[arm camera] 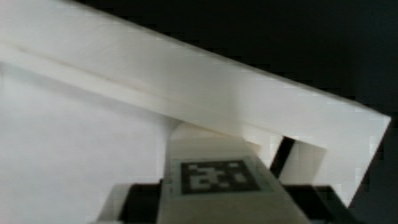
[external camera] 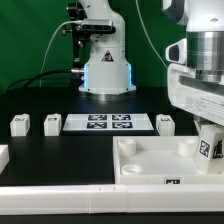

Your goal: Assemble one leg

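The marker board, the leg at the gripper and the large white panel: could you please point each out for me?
marker board [external camera: 108, 122], exterior view, on its middle between the tags.
leg [external camera: 209, 147], exterior view, on its tagged face below the gripper.
large white panel [external camera: 150, 168], exterior view, on its bare flat surface.

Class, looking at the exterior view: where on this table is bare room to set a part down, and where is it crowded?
Free: the black table before the two legs and the marker board. Crowded: the exterior view's right, where the gripper holds a leg over the white panel.

Three legs [external camera: 19, 124] flank the marker board [external camera: 108, 122], seemingly behind the panel [external camera: 150, 162].
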Tool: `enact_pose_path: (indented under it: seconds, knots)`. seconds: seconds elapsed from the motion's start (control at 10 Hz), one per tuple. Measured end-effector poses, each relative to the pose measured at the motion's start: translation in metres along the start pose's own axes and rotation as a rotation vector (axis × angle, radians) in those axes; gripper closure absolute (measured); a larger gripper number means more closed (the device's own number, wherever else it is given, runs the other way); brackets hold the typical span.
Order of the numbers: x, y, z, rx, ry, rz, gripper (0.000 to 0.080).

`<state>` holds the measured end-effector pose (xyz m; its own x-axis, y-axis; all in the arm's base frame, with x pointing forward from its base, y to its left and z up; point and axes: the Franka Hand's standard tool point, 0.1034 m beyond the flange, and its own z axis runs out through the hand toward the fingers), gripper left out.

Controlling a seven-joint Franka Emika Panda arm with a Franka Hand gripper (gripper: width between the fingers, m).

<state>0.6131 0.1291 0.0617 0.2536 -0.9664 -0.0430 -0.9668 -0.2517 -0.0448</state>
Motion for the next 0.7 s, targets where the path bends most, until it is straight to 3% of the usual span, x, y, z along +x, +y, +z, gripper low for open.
enact_pose_path:
  seconds: [0.4, 0.6, 0.7]
  knots:
    - [0.0016, 0.0001, 0.0005, 0.002, -0.005, 0.436, 0.0508]
    - [0.002, 0.0001, 0.0005, 0.002, -0.007, 0.476, 0.0508]
    - [0.0014, 0.0001, 0.0006, 0.002, -0.007, 0.465, 0.0431]
